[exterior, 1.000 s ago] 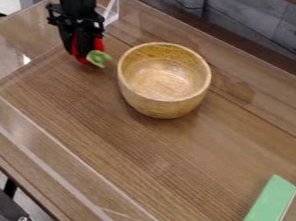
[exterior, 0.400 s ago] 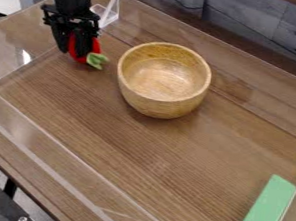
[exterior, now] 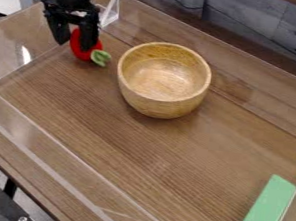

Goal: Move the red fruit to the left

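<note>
Camera view: we see the gripper pointing down at far-left of the tabletop, fingers spread apart, released. The red fruit sits on the wood between/just below them, green leaf toward the wooden bowl nearby. Green block lies well apart, near-right corner.

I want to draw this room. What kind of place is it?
Probably a robot test bench, not a kitchen: a wooden table walled by clear plastic panels, a robot claw over a toy red fruit, and an empty wooden bowl.
</note>
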### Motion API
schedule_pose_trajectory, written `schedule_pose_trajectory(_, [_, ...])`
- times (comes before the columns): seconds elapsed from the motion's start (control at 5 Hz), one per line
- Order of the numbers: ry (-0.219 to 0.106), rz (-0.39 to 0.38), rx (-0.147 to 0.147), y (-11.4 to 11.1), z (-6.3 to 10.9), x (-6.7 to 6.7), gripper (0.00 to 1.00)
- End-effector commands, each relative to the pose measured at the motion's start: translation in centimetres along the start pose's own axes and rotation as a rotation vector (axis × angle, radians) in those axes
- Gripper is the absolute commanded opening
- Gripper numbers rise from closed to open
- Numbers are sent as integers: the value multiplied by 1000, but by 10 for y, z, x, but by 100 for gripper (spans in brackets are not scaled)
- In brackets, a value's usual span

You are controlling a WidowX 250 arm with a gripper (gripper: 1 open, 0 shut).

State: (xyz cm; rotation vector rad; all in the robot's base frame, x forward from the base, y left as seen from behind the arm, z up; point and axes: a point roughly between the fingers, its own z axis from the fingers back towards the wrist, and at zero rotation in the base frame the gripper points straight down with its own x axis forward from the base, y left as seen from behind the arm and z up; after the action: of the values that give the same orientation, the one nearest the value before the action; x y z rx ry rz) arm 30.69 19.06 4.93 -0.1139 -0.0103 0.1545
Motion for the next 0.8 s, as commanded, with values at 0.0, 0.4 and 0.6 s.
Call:
schedule_pose_trajectory(0.0, [-88,3,27,5,36,9,100])
schedule_pose_trajectory(0.4, [-133,-4,22,1,64,10,100])
schedule_pose_trajectory(0.6, [-146,-12,23,-2,73,11,100])
